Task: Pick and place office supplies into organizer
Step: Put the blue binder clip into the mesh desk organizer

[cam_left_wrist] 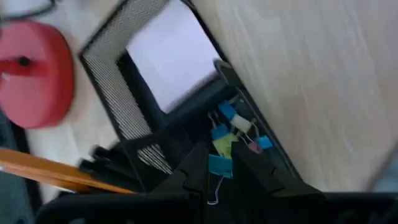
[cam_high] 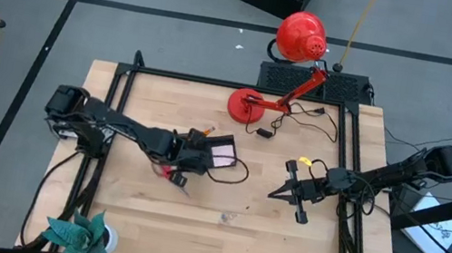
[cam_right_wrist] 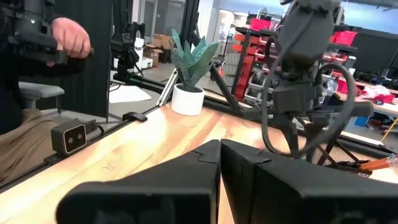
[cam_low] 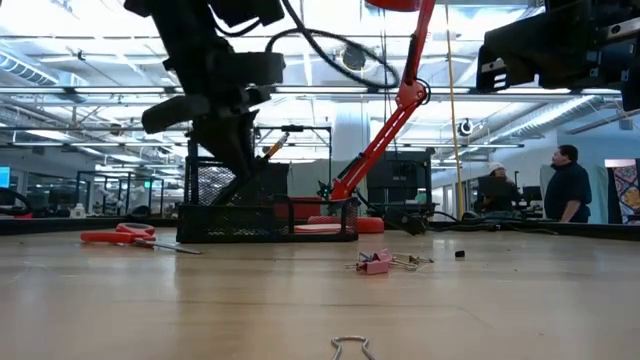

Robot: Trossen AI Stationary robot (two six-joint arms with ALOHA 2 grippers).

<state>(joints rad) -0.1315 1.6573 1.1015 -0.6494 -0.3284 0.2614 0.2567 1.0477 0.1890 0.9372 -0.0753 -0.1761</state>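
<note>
The black mesh organizer [cam_high: 208, 153] sits mid-table and holds the pale pink notepad [cam_high: 223, 155], an orange pencil [cam_left_wrist: 50, 174] and dark pens [cam_left_wrist: 106, 165]. One compartment holds several small binder clips [cam_left_wrist: 239, 127] in blue, yellow and pink. My left gripper [cam_left_wrist: 219, 177] points down over that compartment, shut on a blue binder clip [cam_left_wrist: 219, 165]. Red-handled scissors [cam_high: 172, 173] lie flat on the table beside the organizer's near side. My right gripper [cam_high: 282, 189] hovers over the table to the organizer's right, fingers shut and empty. My left gripper pinches the blue binder clip between its two fingers [cam_left_wrist: 196, 171], coming from above and pointing down. The clip's wire handle [cam_left_wrist: 214, 194] runs back between the fingers. The clip hangs just over the other clips in the compartment; I cannot tell whether it touches them.
The red lamp base [cam_high: 243, 104] and its cord lie behind the organizer. A teal plant in a white pot [cam_high: 81, 236] stands at the near left corner. A pink clip [cam_low: 375, 263] and a wire clip [cam_low: 350, 347] lie loose on the table. People are in the room beyond.
</note>
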